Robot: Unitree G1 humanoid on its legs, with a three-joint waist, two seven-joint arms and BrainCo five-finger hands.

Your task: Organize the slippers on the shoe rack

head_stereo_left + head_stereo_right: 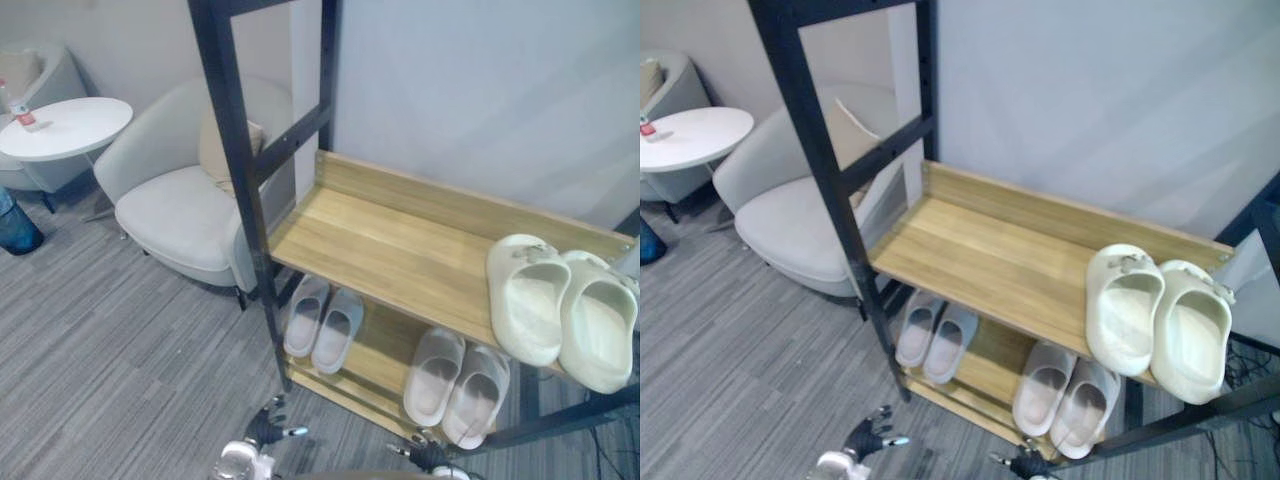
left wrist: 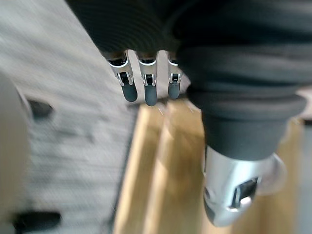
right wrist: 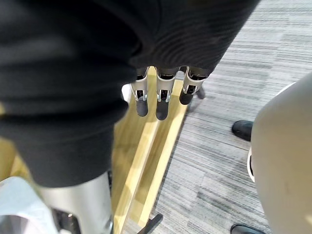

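Note:
A shoe rack with a black frame has a bare wooden top shelf (image 1: 390, 240). A pair of cream clog slippers (image 1: 525, 300) lies side by side at the shelf's right end. On the lower shelf (image 1: 382, 345) sit two pairs of pale grey slippers, one at the left (image 1: 338, 330) and one at the right (image 1: 435, 375). My left hand (image 1: 262, 432) hangs low in front of the rack's left post, its fingers (image 2: 145, 87) straight and holding nothing. My right hand (image 1: 428, 457) hangs before the right lower pair, its fingers (image 3: 161, 100) straight and empty too.
A light grey armchair (image 1: 180, 210) with a cushion stands just left of the rack. Further left are a round white table (image 1: 65, 128) and a blue bin (image 1: 15, 225). Grey striped carpet (image 1: 120, 360) lies in front, and a pale wall rises behind the rack.

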